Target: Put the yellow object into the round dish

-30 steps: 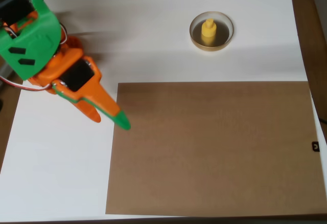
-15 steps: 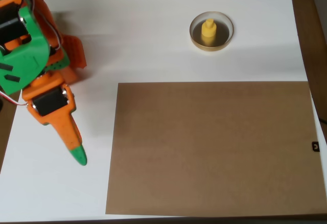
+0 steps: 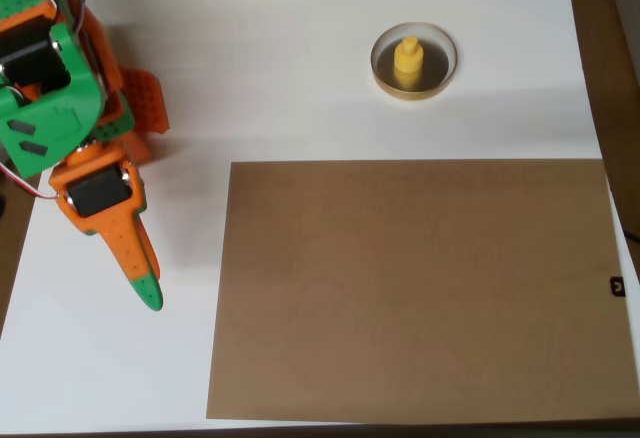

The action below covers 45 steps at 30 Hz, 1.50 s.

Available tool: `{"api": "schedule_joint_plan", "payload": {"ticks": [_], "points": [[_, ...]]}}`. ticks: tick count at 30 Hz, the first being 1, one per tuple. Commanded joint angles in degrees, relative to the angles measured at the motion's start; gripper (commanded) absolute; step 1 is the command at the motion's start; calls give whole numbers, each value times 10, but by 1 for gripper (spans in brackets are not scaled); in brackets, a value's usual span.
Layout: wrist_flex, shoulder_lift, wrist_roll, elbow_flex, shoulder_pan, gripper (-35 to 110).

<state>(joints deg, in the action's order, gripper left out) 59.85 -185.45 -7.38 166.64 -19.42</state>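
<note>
Although the lower edge of the overhead view gives us little beyond a large brown sheet (image 3: 415, 288) lying flat on the white bench (image 3: 300, 58), that sheet fills most of the near ground and nothing stands on it. At the left of the picture our claw (image 3: 143, 288) points down toward the lower edge, its orange and green-tipped fingers still apart and holding nothing. It hangs over bare bench just beside the sheet's left edge.

Farther up and well to the right, the yellow object (image 3: 407, 59) stands upright inside the round dish (image 3: 441, 78), knob up, on the dark bottom. From the claw, the dish lies up and to the right, well apart, with open bench and a corner of the sheet between them and nothing tall in the way.

We judge the task already done: the piece sits in the dish, so no further reach seems called for.
</note>
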Motion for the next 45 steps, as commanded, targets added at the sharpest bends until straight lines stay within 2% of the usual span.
{"api": "schedule_joint_plan", "payload": {"ticks": [1,6,15,19,30,45], "points": [[3,-16,11,3,-24,28],[-2,-16,40,16,-43,22],[5,-17,32,24,-54,12],[-1,-17,23,25,-57,0],[36,-19,54,17,-116,0],[33,-19,57,17,-117,0]]}}
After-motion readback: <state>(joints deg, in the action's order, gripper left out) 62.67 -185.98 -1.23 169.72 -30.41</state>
